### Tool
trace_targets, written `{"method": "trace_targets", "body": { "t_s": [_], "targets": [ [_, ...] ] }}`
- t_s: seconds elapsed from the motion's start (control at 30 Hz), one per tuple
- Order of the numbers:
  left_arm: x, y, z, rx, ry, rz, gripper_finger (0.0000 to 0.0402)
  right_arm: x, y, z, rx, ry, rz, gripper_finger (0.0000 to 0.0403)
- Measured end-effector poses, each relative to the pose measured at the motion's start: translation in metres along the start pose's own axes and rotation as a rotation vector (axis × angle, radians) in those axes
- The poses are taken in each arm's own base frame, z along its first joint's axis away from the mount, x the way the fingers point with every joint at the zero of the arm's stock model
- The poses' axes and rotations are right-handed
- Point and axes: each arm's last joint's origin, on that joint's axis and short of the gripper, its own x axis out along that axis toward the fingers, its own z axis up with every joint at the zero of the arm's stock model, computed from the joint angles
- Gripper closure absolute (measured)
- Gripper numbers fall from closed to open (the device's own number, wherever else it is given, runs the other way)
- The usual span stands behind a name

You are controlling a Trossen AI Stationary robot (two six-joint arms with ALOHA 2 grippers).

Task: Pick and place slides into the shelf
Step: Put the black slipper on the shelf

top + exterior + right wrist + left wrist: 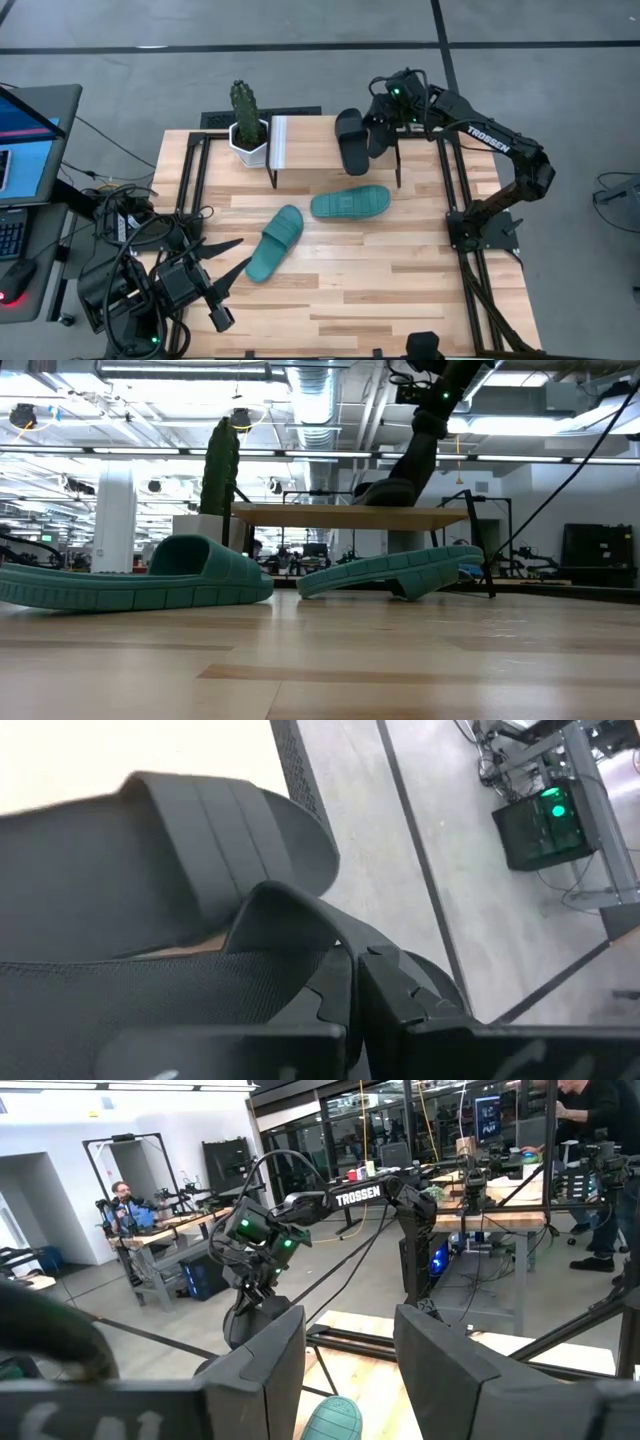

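In the high view one black open-toe slide shows on the small wooden shelf; the dark right gripper holds a second one beside it. In the low view the shelf legs stay partly hidden behind the two teal green slides.

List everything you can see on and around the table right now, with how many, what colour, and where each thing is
green slides: two, teal green, on the bare tabletop in front of the shelf, one nearer the left arm
black slides: two, black, one on the shelf's top board at its right end, one held by the right gripper
shelf: one, light wood top with black legs, at the table's far edge
cactus: one, green in a white pot, on the table just left of the shelf
table: one, light wood planks
laptop: one, dark, off the table's left side
people: at least two, at benches in the room behind
left gripper: dark, open, waiting at the near left corner
right gripper: dark, shut on one black slide
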Motion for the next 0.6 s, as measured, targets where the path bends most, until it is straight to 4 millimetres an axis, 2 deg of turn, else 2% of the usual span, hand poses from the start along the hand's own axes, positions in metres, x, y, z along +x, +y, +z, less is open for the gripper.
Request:
{"method": "trace_targets", "body": {
  "t_s": [0.6],
  "targets": [
    [0.000,0.000,0.000,0.000,0.000,0.000,0.0258,-0.003,0.012,0.009,0.008,-0.036,0.035,0.0403]
  ]
}}
